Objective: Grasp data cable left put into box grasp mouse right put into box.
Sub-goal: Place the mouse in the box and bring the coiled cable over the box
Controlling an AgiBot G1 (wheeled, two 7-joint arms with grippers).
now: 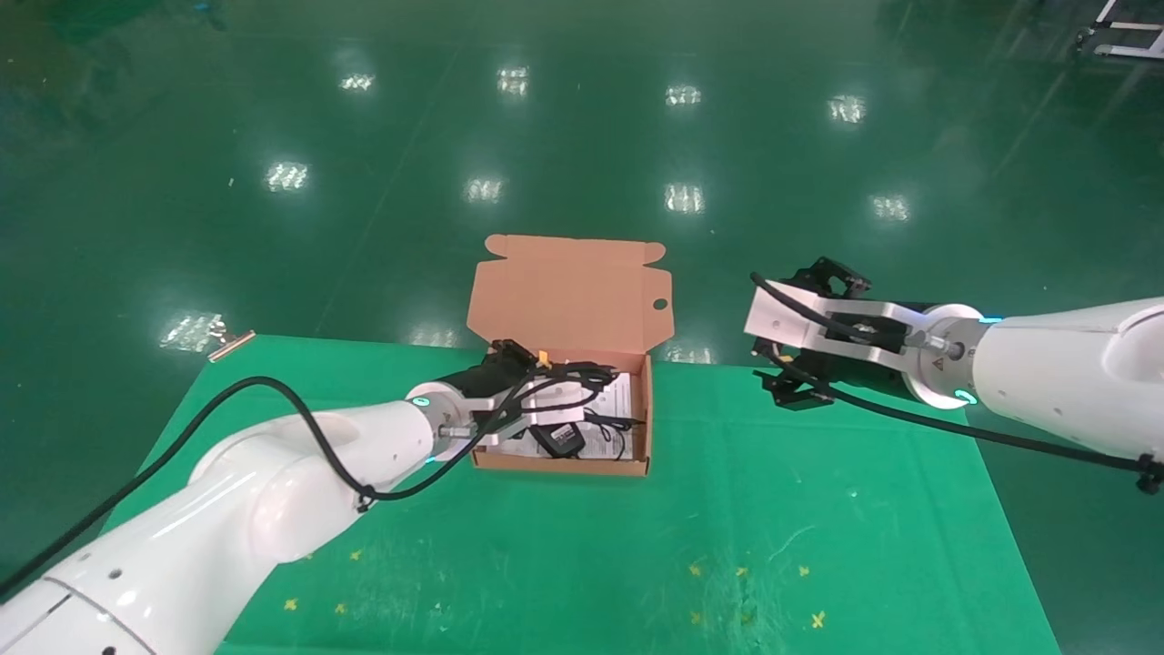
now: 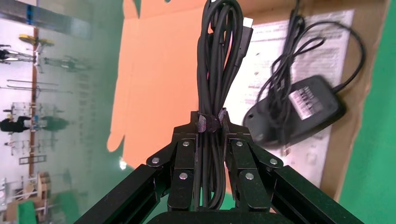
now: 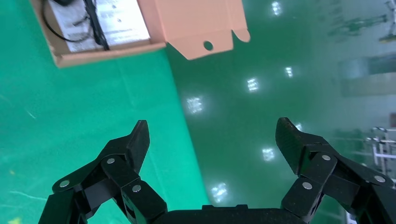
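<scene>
Left gripper (image 2: pixel 208 154) at frame centre-left in head view, over box (image 1: pixel 648 409), fingers clamped on data cable (image 2: pixel 219 56) at its strap. Coil hangs above white sheet (image 2: pixel 271 60). Mouse (image 2: pixel 299 109) already lies in box, its cord looped loose. Advice: lower coil onto bare sheet beside mouse, release only once coil rests flat. Right gripper (image 3: pixel 212 140) at frame right, off mat edge, spread wide, holding nothing.
</scene>
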